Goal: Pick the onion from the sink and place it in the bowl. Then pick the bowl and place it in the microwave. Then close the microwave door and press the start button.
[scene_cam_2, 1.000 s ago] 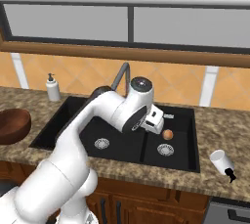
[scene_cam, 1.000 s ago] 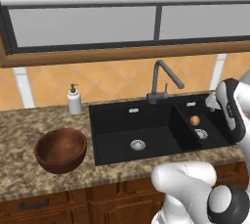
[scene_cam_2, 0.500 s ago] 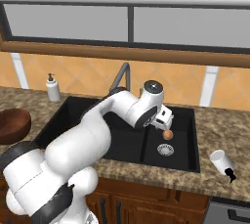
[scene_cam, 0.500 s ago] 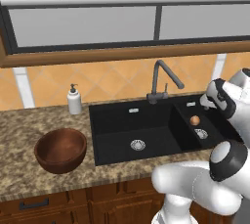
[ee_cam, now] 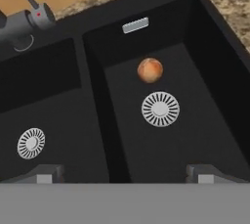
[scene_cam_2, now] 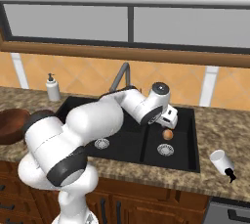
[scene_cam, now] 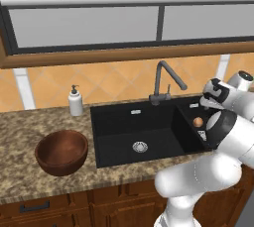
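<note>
The onion (ee_cam: 150, 70) is a small tan-orange lump on the floor of the right basin of the black sink (ee_cam: 93, 120), just behind the round silver drain (ee_cam: 160, 109). It also shows in the base views as the onion (scene_cam: 198, 121) and the onion (scene_cam_2: 167, 134). My gripper (ee_cam: 125, 174) hangs open above that basin, with nothing between its fingertips (ee_cam: 205, 173). From the right base view the gripper (scene_cam_2: 168, 121) sits just above the onion and apart from it. The dark wooden bowl (scene_cam: 62, 150) stands on the counter left of the sink. The microwave and its door are out of view.
A gooseneck tap (scene_cam: 161, 80) rises behind the sink's divider. A white soap dispenser (scene_cam: 75, 101) stands at the back left of the granite counter (scene_cam: 20, 132). A small white cup-like thing (scene_cam_2: 222, 162) lies on the counter right of the sink.
The arm has swung the hand further over the right basin and closer above the onion. The jaws stay open, and the onion and bowl have not moved.
</note>
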### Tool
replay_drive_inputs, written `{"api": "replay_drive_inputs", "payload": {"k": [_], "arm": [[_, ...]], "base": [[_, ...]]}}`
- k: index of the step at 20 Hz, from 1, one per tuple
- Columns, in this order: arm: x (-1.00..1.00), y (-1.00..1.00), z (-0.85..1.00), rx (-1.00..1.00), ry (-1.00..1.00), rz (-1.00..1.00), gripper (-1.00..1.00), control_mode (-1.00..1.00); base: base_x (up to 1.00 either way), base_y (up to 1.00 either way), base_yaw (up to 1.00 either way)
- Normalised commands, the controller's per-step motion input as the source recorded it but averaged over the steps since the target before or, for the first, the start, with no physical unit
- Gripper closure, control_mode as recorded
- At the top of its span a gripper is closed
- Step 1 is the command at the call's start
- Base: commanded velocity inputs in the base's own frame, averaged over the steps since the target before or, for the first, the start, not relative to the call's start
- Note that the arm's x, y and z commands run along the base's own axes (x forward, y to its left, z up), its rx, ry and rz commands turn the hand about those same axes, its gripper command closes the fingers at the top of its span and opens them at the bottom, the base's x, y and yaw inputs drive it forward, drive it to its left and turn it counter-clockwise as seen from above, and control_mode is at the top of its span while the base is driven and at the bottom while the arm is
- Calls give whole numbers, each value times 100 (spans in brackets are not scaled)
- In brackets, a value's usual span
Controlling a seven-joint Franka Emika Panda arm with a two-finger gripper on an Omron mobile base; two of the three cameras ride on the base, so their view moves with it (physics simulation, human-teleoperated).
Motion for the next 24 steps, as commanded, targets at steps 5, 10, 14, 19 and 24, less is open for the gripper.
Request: {"api": "replay_drive_inputs", "payload": {"k": [5,10,14,19,24], "arm": [[40,-23,-30,3,5,-3,-100,-100],[30,-8,-36,9,3,-12,-100,-100],[31,-25,-51,4,10,-8,-100,-100],[32,-23,-45,0,8,-7,-100,-100],[31,-4,-27,0,4,-8,-100,-100]], "base": [[0,0,0],[0,0,0],[0,0,0],[0,0,0],[0,0,0]]}}
